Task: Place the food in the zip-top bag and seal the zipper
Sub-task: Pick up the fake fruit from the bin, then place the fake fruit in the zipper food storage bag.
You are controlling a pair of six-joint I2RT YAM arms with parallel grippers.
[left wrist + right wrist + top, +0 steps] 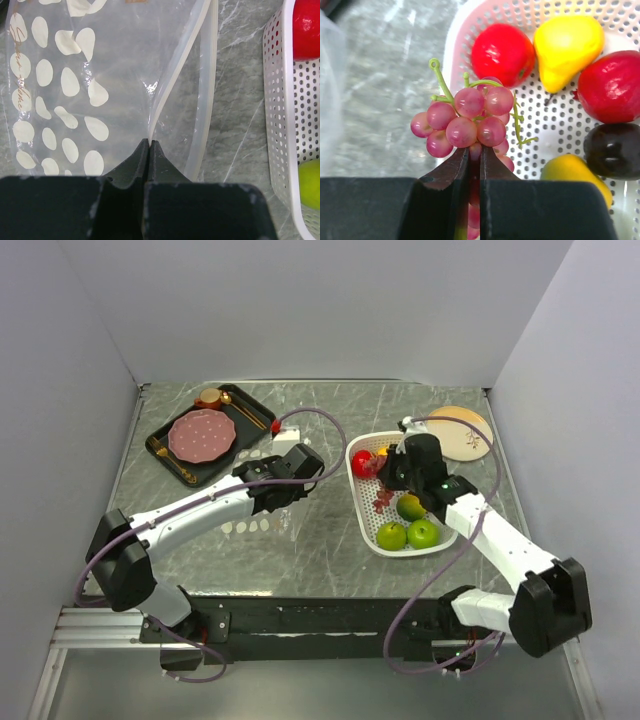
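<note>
Grey marbled table (pixel 320 550), white walls on three sides; take the white basket (pixel 366 532) as your reference.

- Right claw (pixel 474 150): shut on the lower berries of the grapes (pixel 470 120), at the basket's left rim. The bunch sits over the basket. You can't tell from these views whether it has cleared the basket floor.
- Left claw (pixel 150 142): pinched tight on one lip of the dotted bag (pixel 90 75), just left of the basket. The other lip, with the zipper (pixel 206 75), lies slack on the table on the basket side.
- In the basket: red apple (pixel 502 52), yellow fruit, dark plum (pixel 612 150), green apples (pixel 422 532).

Watch for:
- The grip catches only a few berries. A quick swing could roll the bunch out, and it would land on the table or back in the basket.
- The green stems stick out loose and could snag the basket's holes or rim as you lift.
- The bag mouth is held by one lip only and gapes narrowly. Grapes pushed in low would likely shove the slack lip shut or drag the bag.

Room:
- You have a bare strip of table between the basket's left rim and the bag. It is short, so the two arms will be near each other.
- Left of the basket and farther back, a black tray (pixel 205 480) is well apart.
- Near the basket, the table is open toward the arm bases.
</note>
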